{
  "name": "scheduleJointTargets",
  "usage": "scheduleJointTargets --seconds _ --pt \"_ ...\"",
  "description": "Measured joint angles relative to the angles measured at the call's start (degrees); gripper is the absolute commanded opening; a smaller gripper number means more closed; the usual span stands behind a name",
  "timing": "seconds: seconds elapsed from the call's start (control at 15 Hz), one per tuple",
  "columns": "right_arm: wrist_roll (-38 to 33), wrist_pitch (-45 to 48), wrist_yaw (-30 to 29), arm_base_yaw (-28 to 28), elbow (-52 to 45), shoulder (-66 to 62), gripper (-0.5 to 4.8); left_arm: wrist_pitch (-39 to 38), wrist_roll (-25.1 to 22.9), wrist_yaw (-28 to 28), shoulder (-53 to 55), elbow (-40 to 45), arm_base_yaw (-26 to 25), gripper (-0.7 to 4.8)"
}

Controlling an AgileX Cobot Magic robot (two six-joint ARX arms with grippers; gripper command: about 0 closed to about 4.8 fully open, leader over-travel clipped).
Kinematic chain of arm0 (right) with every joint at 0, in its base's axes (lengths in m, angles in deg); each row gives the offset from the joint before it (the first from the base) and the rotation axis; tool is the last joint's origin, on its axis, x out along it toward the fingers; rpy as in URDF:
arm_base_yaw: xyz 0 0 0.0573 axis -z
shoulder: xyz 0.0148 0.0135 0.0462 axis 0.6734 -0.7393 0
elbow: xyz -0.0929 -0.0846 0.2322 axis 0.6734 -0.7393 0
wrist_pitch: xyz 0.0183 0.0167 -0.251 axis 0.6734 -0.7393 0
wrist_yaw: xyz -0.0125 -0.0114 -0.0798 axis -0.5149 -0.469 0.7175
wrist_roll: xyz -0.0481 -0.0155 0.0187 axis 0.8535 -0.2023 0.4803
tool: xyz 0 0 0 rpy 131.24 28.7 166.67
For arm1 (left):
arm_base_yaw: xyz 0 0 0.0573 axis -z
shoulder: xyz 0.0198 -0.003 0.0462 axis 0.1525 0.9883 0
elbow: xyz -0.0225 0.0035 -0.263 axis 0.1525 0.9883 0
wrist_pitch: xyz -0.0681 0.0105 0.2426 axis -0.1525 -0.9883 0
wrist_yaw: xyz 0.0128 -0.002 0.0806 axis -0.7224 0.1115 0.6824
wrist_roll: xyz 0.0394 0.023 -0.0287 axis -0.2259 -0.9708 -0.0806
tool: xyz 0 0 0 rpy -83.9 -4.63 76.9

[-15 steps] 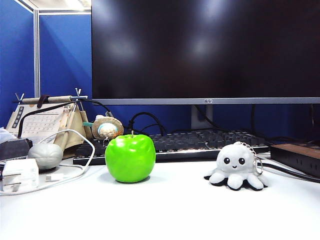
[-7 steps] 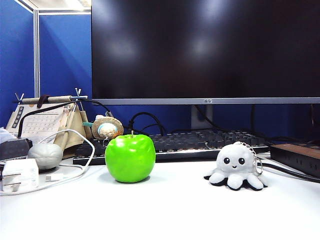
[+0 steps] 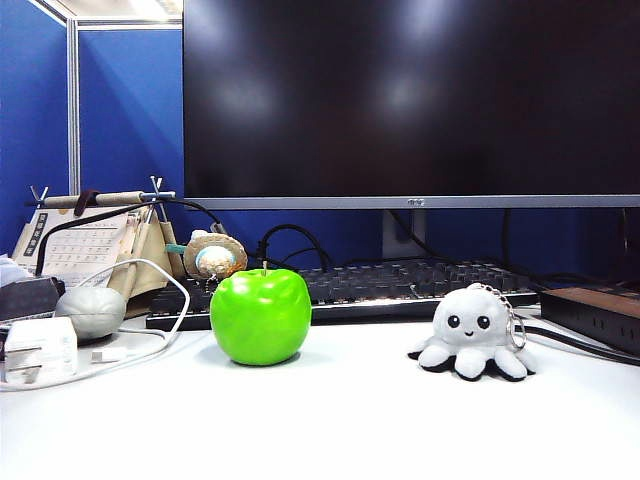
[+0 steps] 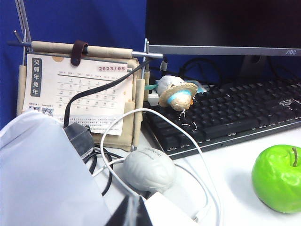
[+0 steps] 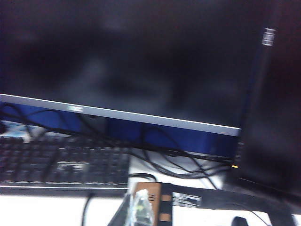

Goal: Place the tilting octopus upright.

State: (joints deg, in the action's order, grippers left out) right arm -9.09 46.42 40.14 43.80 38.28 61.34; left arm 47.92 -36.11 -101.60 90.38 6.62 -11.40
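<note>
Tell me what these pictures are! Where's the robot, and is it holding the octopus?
A robot with two arms took them. One camera faces the desk; one rides on each wrist. The desk camera shows a green apple, a keyboard under a big monitor, and the octopus sitting upright, untouched. No arm appears there. The left wrist camera sees a calendar and a grey lump; the left pincer peeks in at the edge, shut and empty. The right wrist picture is blurry; its right pincer is shut, holding nothing.
</note>
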Motion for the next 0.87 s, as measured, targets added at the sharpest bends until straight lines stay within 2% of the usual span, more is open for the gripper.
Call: scheduleJointTargets --seconds 0.27,0.87 --pt "0.02 0.00 -1.38 5.25 0.00 0.00 -0.06 0.00 0.00 0.00 0.00 0.00 0.00 0.22" --pt "-0.11 1.33 -2.89 5.70 -1.16 0.00 -0.06 0.00 0.00 0.00 0.00 0.00 0.00 0.22"
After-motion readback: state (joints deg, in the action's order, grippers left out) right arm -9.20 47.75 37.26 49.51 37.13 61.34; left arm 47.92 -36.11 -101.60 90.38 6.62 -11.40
